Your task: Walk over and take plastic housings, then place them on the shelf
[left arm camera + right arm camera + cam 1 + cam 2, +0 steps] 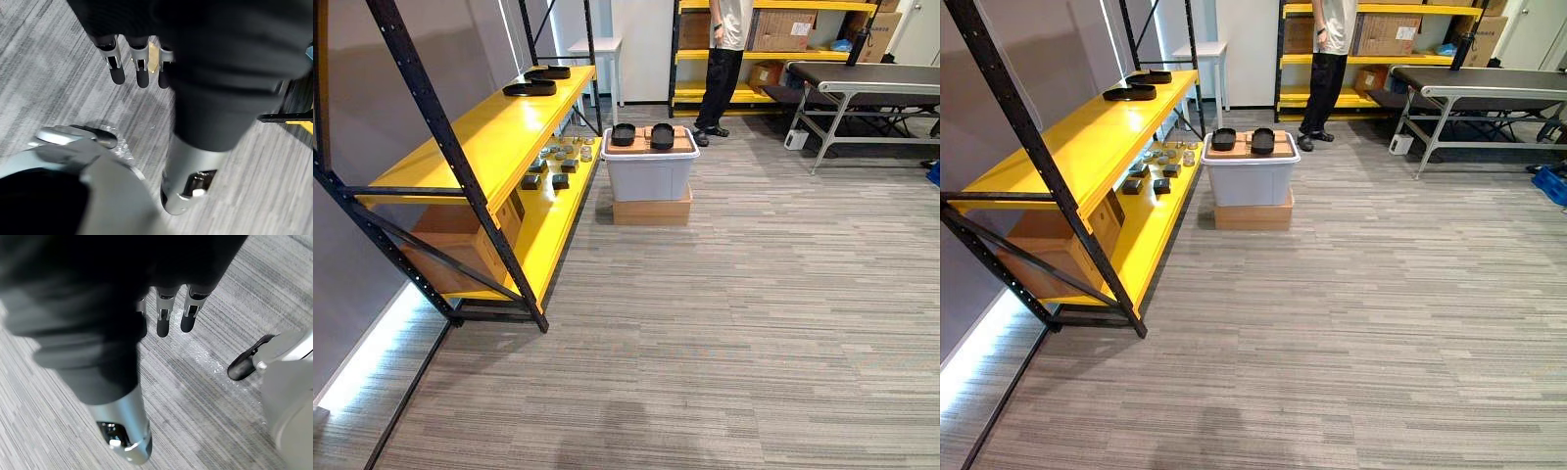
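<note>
Two black plastic housings (624, 134) (662, 136) lie side by side on a wooden board atop a grey bin (649, 174), several steps ahead on the carpet. Two more black housings (530, 88) (548, 72) rest at the far end of the upper board of the yellow shelf (480, 137) along the left wall. My left hand (142, 68) hangs over the carpet with straight fingers and holds nothing. My right hand (164, 318) hangs the same way, open and empty.
The bin stands on a flat cardboard box (652, 210). Small parts (558, 162) and a cardboard box (450, 245) sit on the lower shelf board. A person (722, 69) stands by a far yellow rack. A grey table (862, 78) stands at the right.
</note>
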Motion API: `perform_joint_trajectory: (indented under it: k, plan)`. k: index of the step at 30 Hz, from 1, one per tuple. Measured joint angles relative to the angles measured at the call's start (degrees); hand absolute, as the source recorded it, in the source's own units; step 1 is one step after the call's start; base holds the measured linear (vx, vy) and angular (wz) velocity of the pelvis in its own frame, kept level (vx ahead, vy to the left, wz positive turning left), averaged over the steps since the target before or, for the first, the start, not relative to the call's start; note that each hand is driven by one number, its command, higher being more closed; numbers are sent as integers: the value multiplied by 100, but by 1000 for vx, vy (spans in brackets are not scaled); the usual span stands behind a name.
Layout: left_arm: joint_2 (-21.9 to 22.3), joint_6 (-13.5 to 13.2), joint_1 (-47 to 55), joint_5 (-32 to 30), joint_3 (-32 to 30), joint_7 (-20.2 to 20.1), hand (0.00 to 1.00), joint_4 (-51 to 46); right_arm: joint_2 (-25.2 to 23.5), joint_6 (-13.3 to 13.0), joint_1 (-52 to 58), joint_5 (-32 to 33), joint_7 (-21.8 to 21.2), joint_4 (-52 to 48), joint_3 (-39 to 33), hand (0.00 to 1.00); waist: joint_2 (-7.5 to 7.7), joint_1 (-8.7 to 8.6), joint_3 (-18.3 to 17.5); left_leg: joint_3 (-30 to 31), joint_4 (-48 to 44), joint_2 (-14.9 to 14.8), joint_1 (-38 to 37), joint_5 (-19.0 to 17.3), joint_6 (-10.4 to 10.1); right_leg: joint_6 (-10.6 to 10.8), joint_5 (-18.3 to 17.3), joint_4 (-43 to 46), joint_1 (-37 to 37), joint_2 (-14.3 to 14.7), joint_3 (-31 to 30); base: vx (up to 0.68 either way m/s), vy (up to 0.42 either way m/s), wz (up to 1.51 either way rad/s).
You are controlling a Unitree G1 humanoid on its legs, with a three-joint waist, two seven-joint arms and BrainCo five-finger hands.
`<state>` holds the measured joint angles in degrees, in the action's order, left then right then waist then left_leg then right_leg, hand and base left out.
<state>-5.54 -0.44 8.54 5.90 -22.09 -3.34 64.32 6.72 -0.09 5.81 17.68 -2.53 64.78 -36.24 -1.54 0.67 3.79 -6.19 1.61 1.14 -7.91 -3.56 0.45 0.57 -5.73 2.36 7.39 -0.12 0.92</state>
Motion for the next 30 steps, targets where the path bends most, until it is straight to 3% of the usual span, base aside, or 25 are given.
perform_joint_trajectory:
  k: [4, 11, 30]
  plan:
    - [-352, -96, -306, 186, -188, -82, 0, -95, 303, -31, -199, -5, -4, -137, -211, 0, -56, -59, 32, -2, 72, -22, -33, -26, -116, 3, 0, -60, 56, 25, 29, 32, -42, 1]
    - [-500, -245, -393, 227, -246, -99, 0, -232, 637, -122, -409, -23, -36, -137, -430, 0, -88, -172, 45, 3, 108, -39, -49, -58, -165, 49, -29, -88, 80, 38, 114, 0, -33, 2]
    - [155, -288, -69, 220, -269, 201, 0, -68, 26, -125, -311, 2, 25, -53, -286, 0, -96, -177, 65, -60, 106, -102, -229, -90, -212, 70, -48, -82, 255, 89, 114, -37, -20, -2]
